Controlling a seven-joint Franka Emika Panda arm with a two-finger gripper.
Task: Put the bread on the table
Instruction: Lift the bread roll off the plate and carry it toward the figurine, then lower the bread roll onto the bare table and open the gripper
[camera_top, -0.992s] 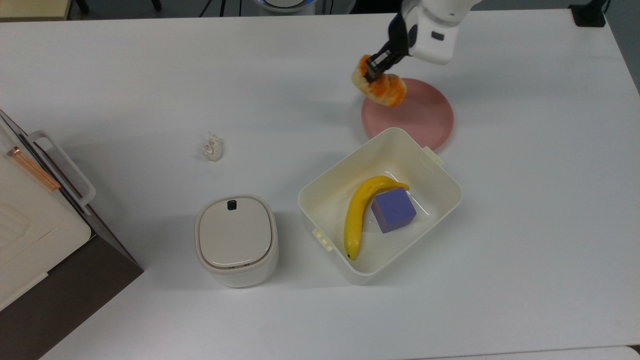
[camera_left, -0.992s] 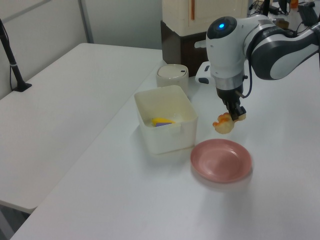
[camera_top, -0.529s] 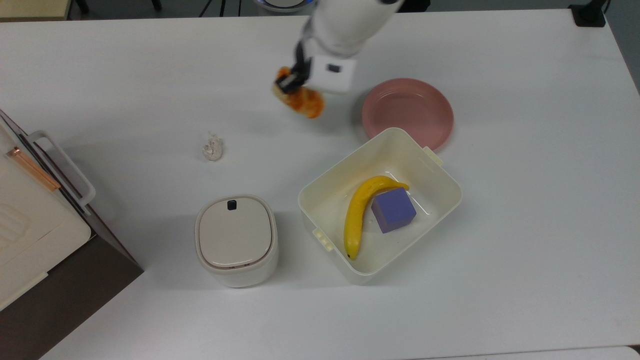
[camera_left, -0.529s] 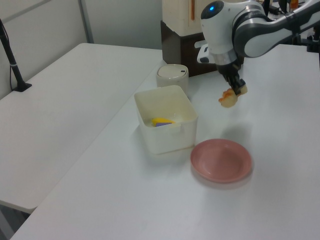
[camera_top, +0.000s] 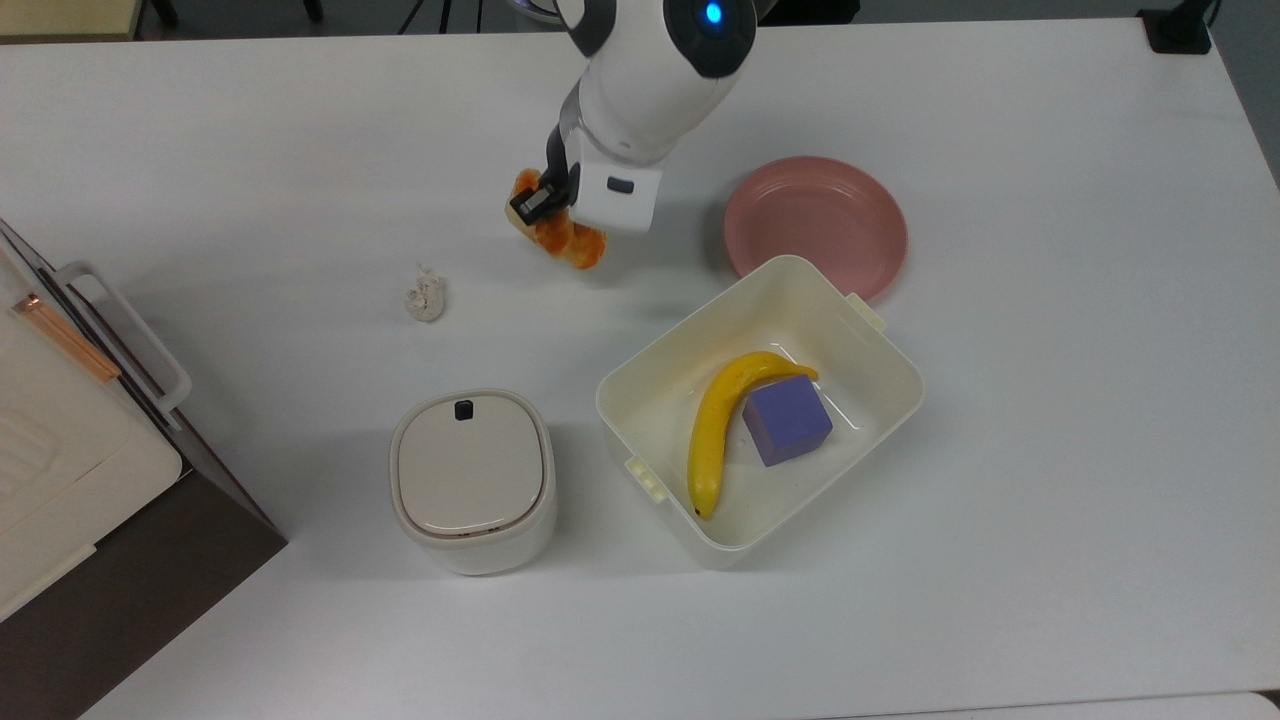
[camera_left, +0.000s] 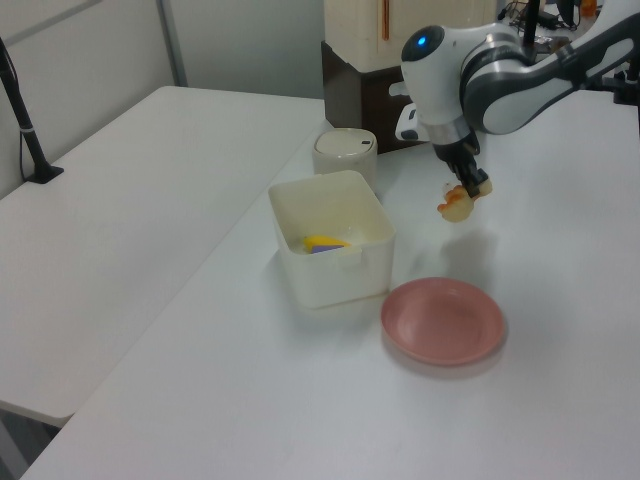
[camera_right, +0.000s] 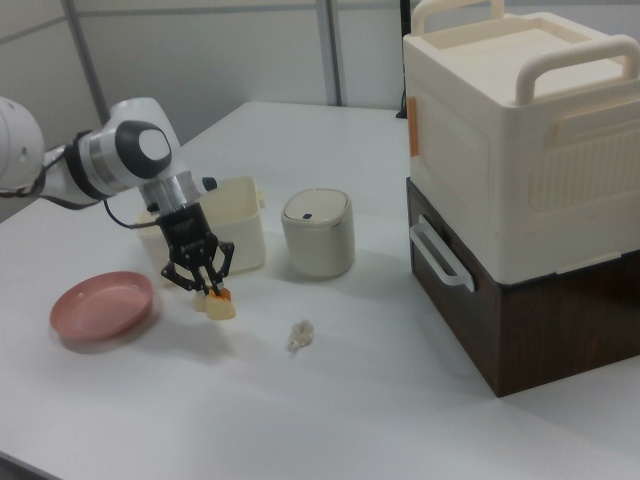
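White table (camera_top: 1050, 480) bears pink plate (camera_top: 816, 222), cream bin (camera_top: 760, 410), lidded canister (camera_top: 471, 481).

The Panda arm reaches in from the top view's far edge, its wrist angled downward. The gripper (camera_top: 545, 200) (camera_left: 470, 187) (camera_right: 204, 283) points down, fingers clamped on the bread (camera_top: 562, 238).

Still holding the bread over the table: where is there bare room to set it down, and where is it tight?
The gripper holds the bread above bare table. The open patch lies between the whitish wad and the pink plate, and across the top view's upper left. It is crowded between the lidded container, the cream bin and the plate.
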